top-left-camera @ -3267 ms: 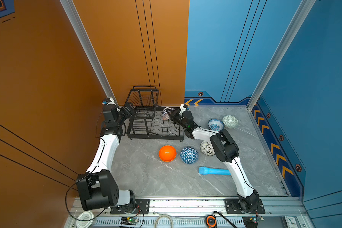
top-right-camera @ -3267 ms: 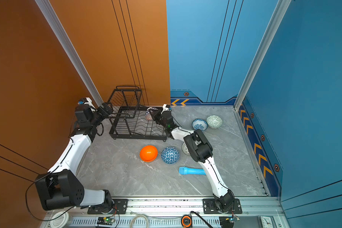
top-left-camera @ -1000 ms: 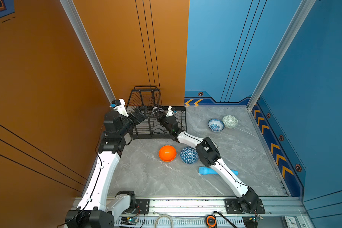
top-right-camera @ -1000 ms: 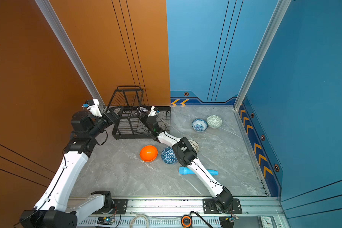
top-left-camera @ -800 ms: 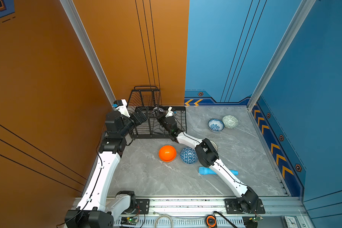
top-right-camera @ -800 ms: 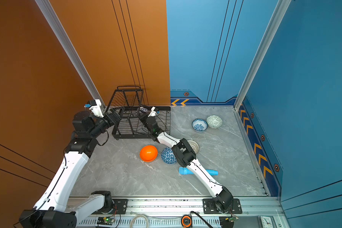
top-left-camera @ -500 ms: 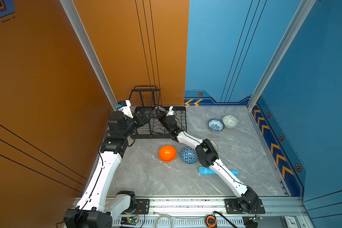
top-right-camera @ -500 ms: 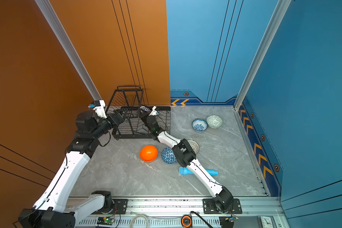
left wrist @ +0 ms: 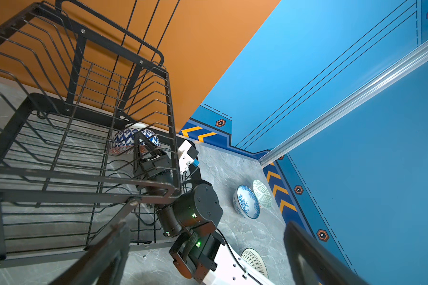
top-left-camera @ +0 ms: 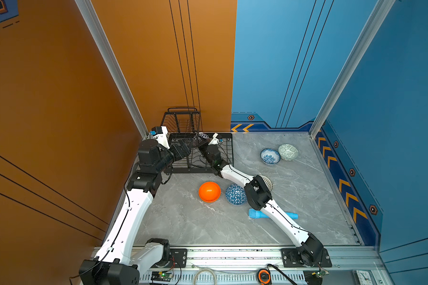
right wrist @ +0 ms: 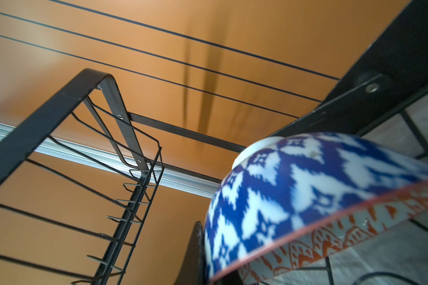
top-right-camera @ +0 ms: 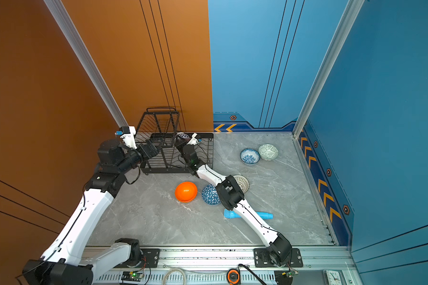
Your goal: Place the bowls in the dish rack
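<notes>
Right gripper (top-left-camera: 203, 142), seen in both top views, is clamped on the rim of the diamond-patterned bowl (top-left-camera: 201, 136) at the back of the dish rack (top-left-camera: 190, 170), left of frame centre. The left gripper (top-left-camera: 182, 151) gapes empty at the rack's left edge. An orange bowl (top-left-camera: 209, 191) and four others lie on the counter (top-left-camera: 183, 222).

From the left wrist, the held bowl (left wrist: 126, 139) hangs foot-up inside the lower tray; contact with the wires cannot be told.

From the right wrist, its glaze (right wrist: 294, 197) looks glossy. It is probably hard, slippery and chippable, so a rim pinch suits.
</notes>
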